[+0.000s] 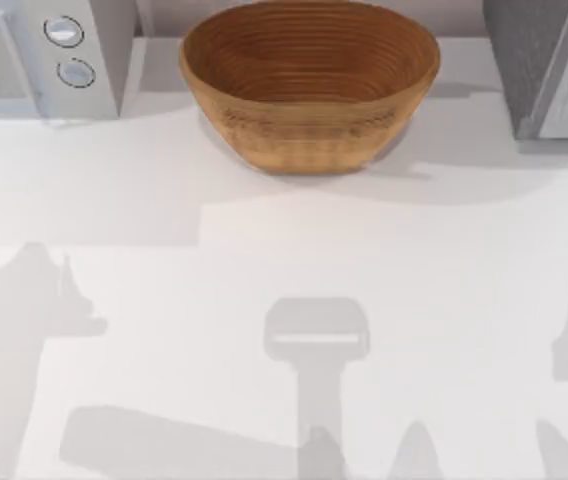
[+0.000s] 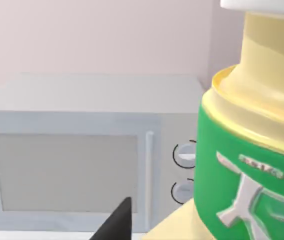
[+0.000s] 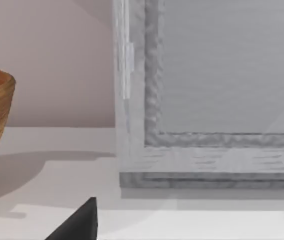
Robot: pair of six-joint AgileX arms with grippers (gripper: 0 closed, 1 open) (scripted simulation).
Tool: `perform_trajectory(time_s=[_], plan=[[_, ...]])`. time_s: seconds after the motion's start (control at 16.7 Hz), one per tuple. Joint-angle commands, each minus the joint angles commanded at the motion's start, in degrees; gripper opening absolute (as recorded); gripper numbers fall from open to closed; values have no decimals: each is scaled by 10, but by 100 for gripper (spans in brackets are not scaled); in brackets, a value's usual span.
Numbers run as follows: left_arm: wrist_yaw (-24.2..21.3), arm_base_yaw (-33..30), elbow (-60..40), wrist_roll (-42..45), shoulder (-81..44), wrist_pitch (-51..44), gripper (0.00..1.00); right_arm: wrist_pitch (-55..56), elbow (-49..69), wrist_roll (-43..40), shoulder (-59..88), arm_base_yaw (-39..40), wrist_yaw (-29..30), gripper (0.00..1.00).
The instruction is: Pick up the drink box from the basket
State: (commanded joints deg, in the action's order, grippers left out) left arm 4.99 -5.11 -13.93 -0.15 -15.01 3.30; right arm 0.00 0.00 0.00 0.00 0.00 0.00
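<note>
Looming beside left tool [image 2: 119, 225]: drink box [image 2: 252, 150].

Open table [image 1: 294, 250] before basket [image 1: 309, 85]

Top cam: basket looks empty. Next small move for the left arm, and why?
Probably lift the left tool slightly and check that the yellow-green container rises with it. The basket holds nothing, and that container sits close by the left tool, before the microwave, but a grip cannot be confirmed. The right tool is parked by the grey box.
</note>
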Motion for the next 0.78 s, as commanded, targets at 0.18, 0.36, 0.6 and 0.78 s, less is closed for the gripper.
perform_trajectory(time_s=[0.18, 0.36, 0.6, 0.78], plan=[[-32, 33, 91, 1, 100, -21, 0, 0, 0, 0, 0, 0, 0, 100], [-49, 50, 136, 1, 147, -32, 0, 0, 0, 0, 0, 0, 0, 100], [-50, 51, 139, 1, 150, -33, 0, 0, 0, 0, 0, 0, 0, 100], [-45, 47, 138, 3, 141, -30, 0, 0, 0, 0, 0, 0, 0, 100]])
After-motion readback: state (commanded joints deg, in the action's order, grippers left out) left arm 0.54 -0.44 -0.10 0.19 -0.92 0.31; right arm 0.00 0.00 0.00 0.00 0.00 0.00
